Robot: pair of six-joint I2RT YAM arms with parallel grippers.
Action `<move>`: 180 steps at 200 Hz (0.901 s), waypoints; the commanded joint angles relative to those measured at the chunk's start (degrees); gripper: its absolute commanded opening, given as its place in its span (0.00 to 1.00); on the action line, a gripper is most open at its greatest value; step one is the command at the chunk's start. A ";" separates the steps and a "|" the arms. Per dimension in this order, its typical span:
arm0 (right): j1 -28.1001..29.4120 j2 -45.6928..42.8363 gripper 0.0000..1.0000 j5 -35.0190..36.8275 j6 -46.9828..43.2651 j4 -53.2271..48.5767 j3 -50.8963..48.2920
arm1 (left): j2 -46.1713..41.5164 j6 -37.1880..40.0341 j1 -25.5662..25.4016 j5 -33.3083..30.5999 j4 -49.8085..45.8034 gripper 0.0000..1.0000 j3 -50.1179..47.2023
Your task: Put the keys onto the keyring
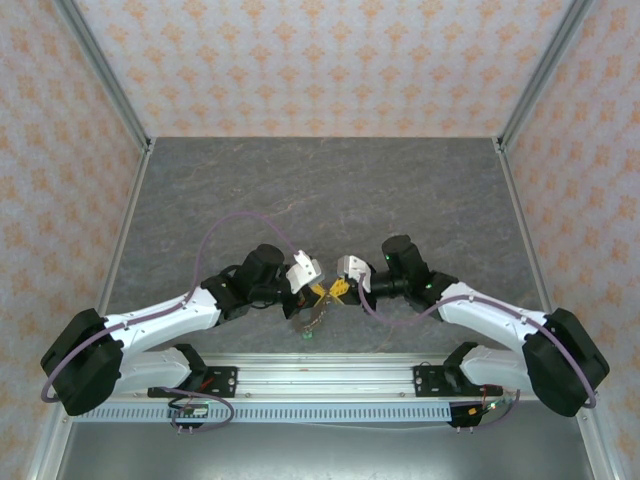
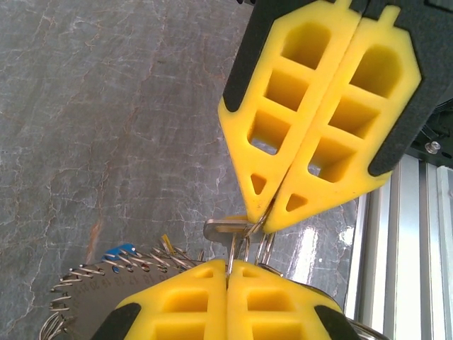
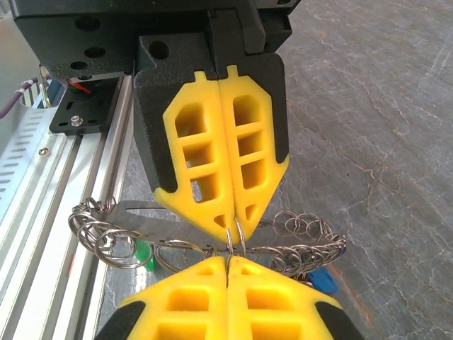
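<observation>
left claw [image 3: 230, 225] and right claw [image 3: 228, 261] both clench the keyring [image 3: 304, 248]; a blue key [image 2: 119, 250] seems threaded, the others unclear.

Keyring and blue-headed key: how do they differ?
The keyring is wide, grey and bristling with wire loops; the blue-headed key is tiny, showing coloured plastic. The keyring passes behind the left gripper; the blue-headed key only peeks past its rim. Both show against the grey table.
</observation>
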 commanded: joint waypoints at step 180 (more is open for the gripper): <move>1.12 -8.40 0.00 12.01 -2.30 -1.71 -2.60 | 0.65 3.66 -0.01 2.13 0.02 0.00 2.03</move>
